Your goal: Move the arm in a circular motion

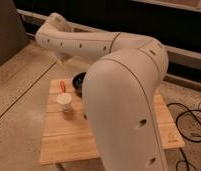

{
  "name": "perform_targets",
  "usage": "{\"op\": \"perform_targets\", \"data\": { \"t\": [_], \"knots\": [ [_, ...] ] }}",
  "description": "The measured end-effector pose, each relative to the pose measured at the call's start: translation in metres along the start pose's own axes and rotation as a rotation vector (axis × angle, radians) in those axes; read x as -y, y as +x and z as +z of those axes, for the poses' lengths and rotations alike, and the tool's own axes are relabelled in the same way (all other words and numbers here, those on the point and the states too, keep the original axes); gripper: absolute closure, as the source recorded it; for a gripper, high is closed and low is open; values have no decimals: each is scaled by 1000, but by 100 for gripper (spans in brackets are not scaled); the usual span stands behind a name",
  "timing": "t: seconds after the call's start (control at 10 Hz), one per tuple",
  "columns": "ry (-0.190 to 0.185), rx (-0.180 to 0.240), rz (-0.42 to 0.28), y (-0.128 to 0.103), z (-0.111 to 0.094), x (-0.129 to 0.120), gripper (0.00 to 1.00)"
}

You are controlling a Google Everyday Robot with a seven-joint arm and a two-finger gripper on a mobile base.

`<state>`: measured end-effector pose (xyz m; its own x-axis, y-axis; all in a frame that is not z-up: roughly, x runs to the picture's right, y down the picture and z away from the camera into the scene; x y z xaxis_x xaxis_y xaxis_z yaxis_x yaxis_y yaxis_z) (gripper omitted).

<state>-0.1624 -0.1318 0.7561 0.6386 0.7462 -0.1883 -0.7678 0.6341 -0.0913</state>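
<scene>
The arm (125, 95) is big and creamy white, and it fills about a third of the view. Its fattest part stands in front of the wooden table (69, 142) and hides the middle of the table top. From there the arm goes up and bends at a round joint above the table's far side. Then a long part reaches out over the far edge of the table, past one corner. That long part has a row of small dark holes along it. It ends in another round joint, high up, just past the table.

The gripper (64, 59) is the small stub that hangs down under that end of the arm. It is up in the air above the far corner of the table, well above the things there. I cannot tell if it is squeezed tight or let go.

A white cup (64, 102) stands upright on the table near that same corner. Just behind it, closer to the table's far edge, lies a small orange thing (62, 86). A dark bowl (79, 81) sits beside the orange thing — the arm hides part of it.

Black cables (190, 127) lie on the speckled floor (16, 80) beside the table, on the side away from the cup. A dark wall (119, 15) runs behind the table.
</scene>
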Motion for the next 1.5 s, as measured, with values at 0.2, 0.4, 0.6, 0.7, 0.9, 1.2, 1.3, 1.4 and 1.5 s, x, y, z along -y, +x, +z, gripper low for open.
{"op": "perform_targets", "data": {
  "t": [0.2, 0.4, 0.6, 0.7, 0.9, 1.2, 1.3, 1.4, 1.5],
  "knots": [
    [-44, -18, -172, 35, -6, -51, 35],
    [-94, -37, -241, 65, -11, -77, 35],
    [-186, -59, -264, 100, -23, -100, 35],
    [-230, -64, -257, 117, -31, -104, 35],
    [-284, -66, -246, 138, -41, -106, 35],
    [-233, -11, -52, 141, -52, -10, 35],
    [-193, 15, 51, 140, -55, 38, 35],
    [-163, 26, 117, 139, -55, 69, 35],
    [-118, 38, 213, 138, -55, 115, 35]
  ]
}}
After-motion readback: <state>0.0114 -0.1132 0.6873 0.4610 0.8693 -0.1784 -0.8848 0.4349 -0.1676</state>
